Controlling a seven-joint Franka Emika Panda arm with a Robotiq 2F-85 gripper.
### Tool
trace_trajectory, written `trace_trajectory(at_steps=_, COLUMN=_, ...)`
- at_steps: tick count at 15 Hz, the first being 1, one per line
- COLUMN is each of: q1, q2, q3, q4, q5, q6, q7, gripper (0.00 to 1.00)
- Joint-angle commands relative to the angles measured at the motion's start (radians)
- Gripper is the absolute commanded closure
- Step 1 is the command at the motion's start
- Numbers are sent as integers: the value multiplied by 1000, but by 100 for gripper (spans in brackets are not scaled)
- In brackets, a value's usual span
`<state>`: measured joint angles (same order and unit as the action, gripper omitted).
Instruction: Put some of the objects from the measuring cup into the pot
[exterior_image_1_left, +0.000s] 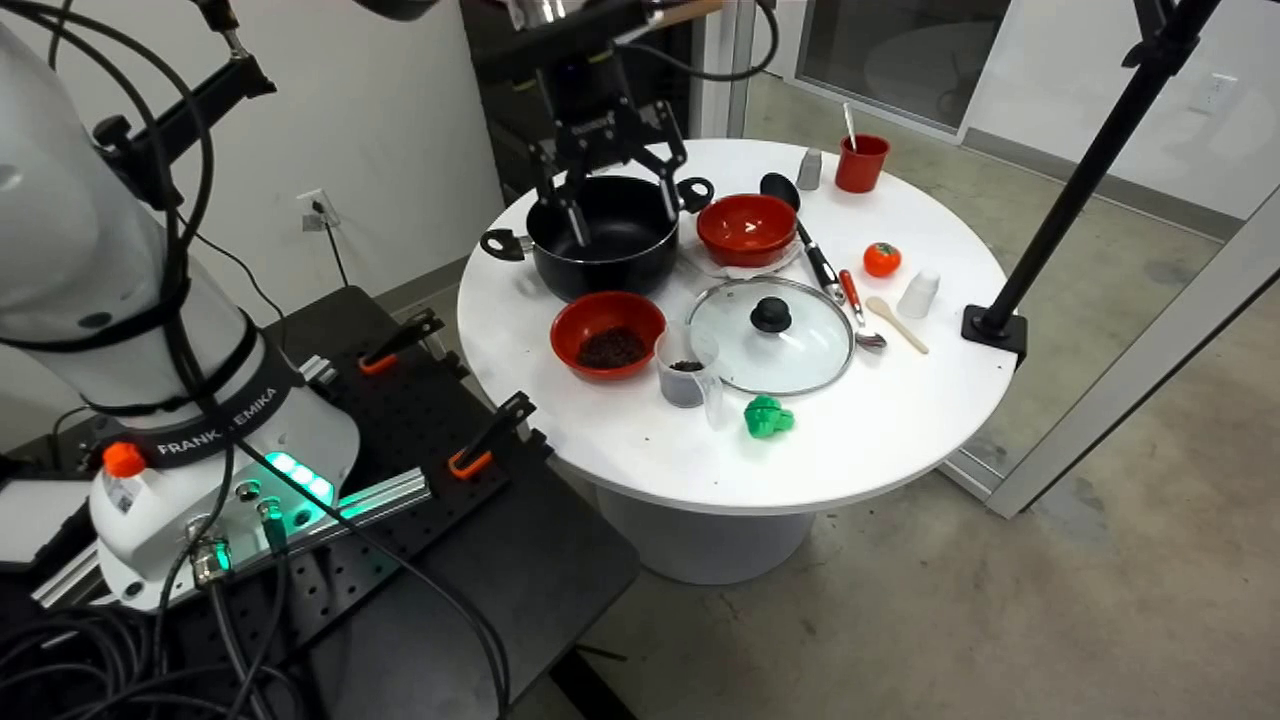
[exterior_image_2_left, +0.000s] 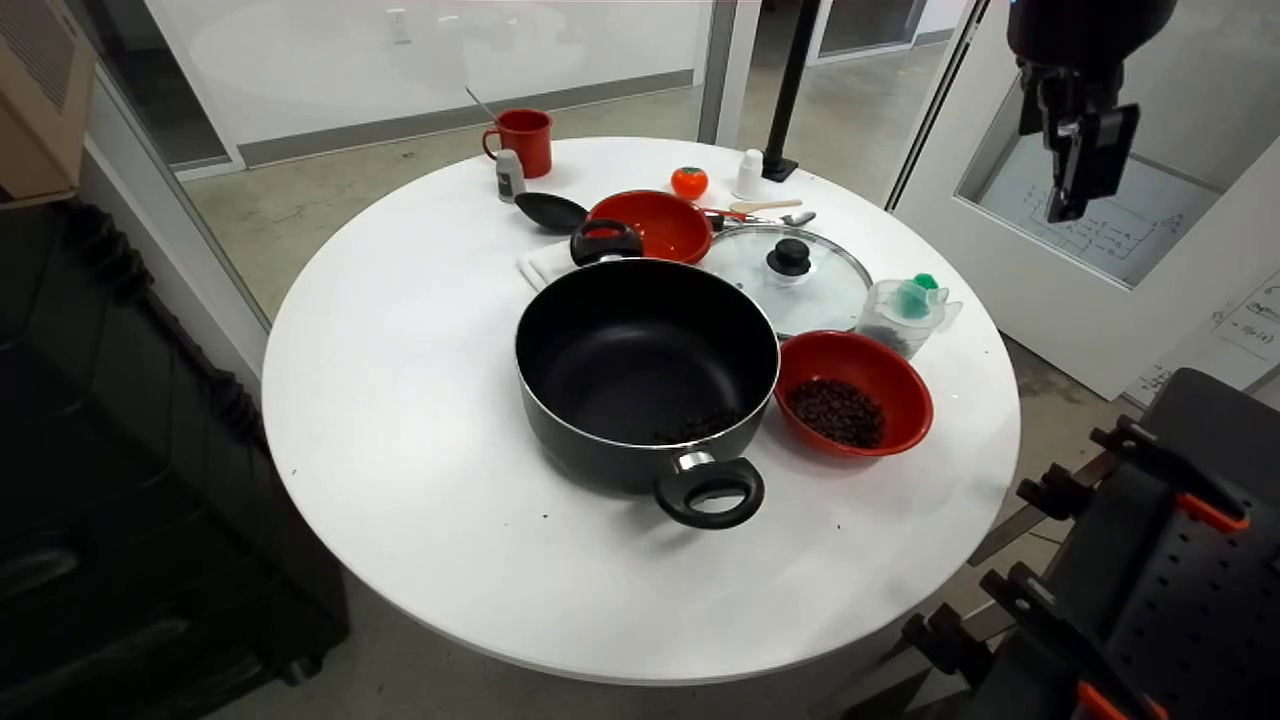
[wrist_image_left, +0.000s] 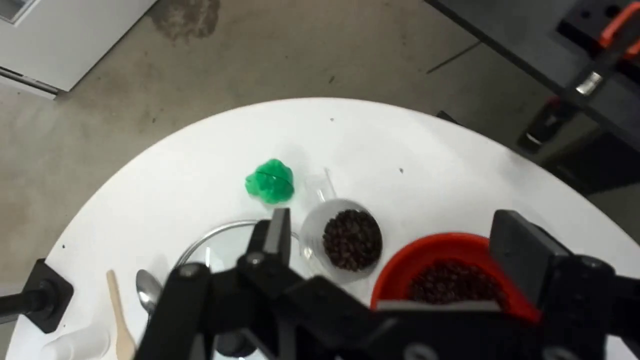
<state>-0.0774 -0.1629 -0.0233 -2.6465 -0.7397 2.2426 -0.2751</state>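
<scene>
Measuring cup (exterior_image_1_left: 683, 388): translucent, probably light, smooth plastic, part-filled with dark beans (wrist_image_left: 352, 240); best gripped level by its handle (wrist_image_left: 320, 186). Gripper (exterior_image_1_left: 626, 218): jaws parted, holding nothing.

Behind the fingers (wrist_image_left: 520, 255) in the wrist view, lose parts of the lid (wrist_image_left: 227, 250) and the bowl (wrist_image_left: 440, 245) beside the cup (wrist_image_left: 315, 235); past the lower border, one end of the wooden spoon (wrist_image_left: 119, 315). Cannot name a tiny speck (wrist_image_left: 332, 119) near the edge of the desk (wrist_image_left: 440, 190). In an exterior view, lose some of the cup behind the bowl; cannot identify dim grains (exterior_image_2_left: 697, 425) in the pot (exterior_image_2_left: 640, 370).
</scene>
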Motion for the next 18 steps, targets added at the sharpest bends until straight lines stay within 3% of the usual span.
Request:
trace_trajectory(at_steps=1, q1=-63, q2=172, q3=-84, q4=56, q5=-241, q6=136, q7=-89, gripper=0)
trace_trajectory(at_steps=5, q1=-118, q2=339, q3=-152, q4=113, q5=-465, q6=341, q7=-151, gripper=0)
trace_trajectory(at_steps=8, q1=-160, q2=443, q3=-171, q4=170, q5=-534, q6=467, q7=-179, gripper=0)
trace_trajectory(at_steps=12, q1=-233, q2=566, q3=-161, q4=223, q5=-477, q6=608, q7=-278, gripper=0)
trace_trajectory(at_steps=16, q1=-292, q2=674, q3=-131, q4=257, q5=-393, q6=668, q7=-391, gripper=0)
trace_trajectory(at_steps=17, q1=-302, q2=692, q3=-122, q4=262, q5=-371, q6=669, q7=-415, gripper=2)
trace_trajectory(at_steps=18, q1=-311, q2=707, q3=-113, q4=268, q5=-349, q6=667, q7=-442, gripper=14)
